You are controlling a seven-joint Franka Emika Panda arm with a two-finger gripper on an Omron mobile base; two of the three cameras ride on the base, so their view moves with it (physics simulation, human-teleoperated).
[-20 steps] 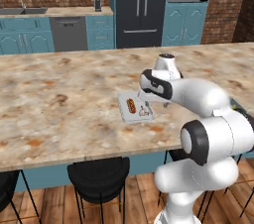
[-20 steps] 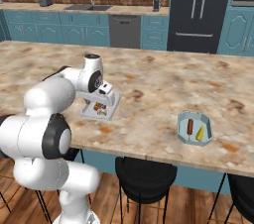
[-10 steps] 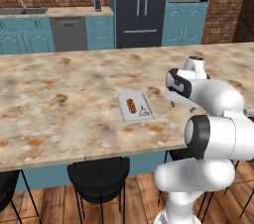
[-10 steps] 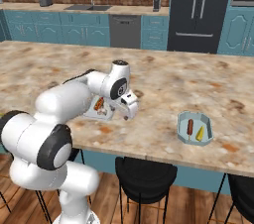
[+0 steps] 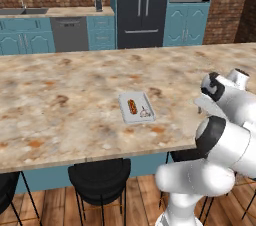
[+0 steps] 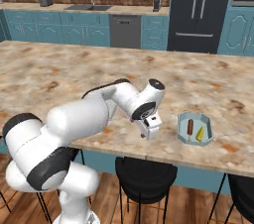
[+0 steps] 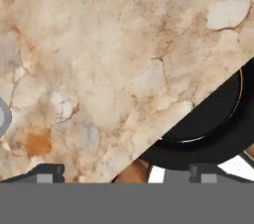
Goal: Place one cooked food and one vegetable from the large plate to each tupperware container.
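Observation:
The rectangular tupperware container (image 5: 136,107) lies near the counter's front edge and holds the hot dog (image 5: 132,105) and the whitish garlic bulb (image 5: 145,112). Further right lies the octagonal container (image 6: 195,128), with the red-brown sausage (image 6: 190,127) and the yellow corn piece (image 6: 200,134) inside. My gripper (image 6: 150,133) hangs low over the counter's front edge between the two containers, left of the octagonal one. It is open, with nothing between the fingertips (image 7: 49,171). The large plate is out of view.
In the hand view the marble counter (image 7: 99,69) ends at a diagonal edge, with a black stool (image 7: 208,129) below it. More stools (image 5: 100,177) stand along the front of the counter. My own arm (image 6: 99,109) hides the rectangular container in the right base view.
The arm has swung away from above the rectangular container, rightward along the counter's front edge toward the octagonal one. The gripper stays open. Food in both containers has not moved.

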